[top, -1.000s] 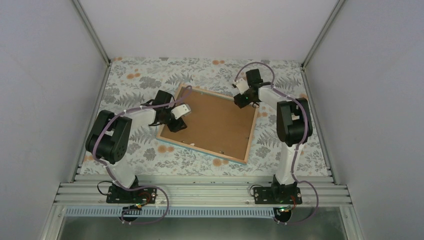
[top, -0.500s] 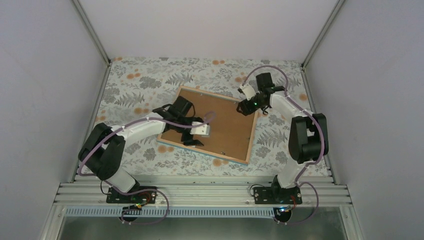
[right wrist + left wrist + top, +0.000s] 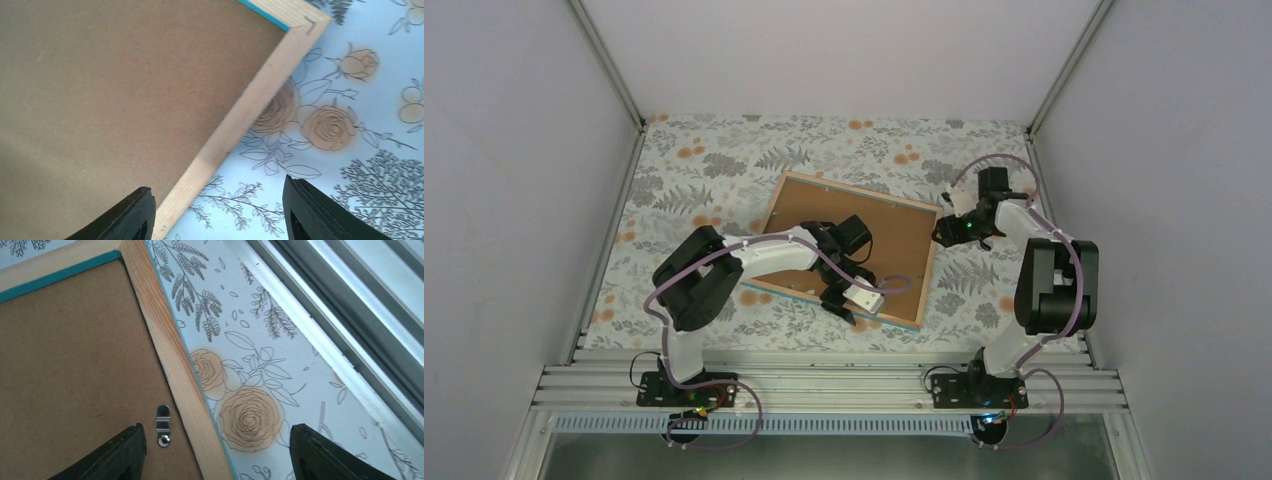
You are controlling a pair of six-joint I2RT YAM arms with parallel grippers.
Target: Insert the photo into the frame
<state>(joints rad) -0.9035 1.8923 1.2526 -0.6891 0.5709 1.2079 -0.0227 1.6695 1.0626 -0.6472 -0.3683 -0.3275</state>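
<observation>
The table [image 3: 724, 160] carries the frame [image 3: 235, 130] face down, wood back up, with the brown board [image 3: 894, 240] seated inside it. The photo is nowhere in view. I cannot tell whether it lies under the board, so the biggest risk is fastening up an empty frame.

The left gripper [image 3: 216, 445] hangs over the near rail, jaws wide apart and empty, with the rail below the gap. The right gripper [image 3: 217, 200] hovers by the far right corner, likewise spread and holding nothing. If either one nips the rail, the light frame may slide or tip on the table. Two arms pulling at opposite ends could also skew it.

The small metal clip [image 3: 162, 425] sits close to one finger [image 3: 125, 455] of the left gripper. A push slightly off line would probably scrape the board and miss the clip.
</observation>
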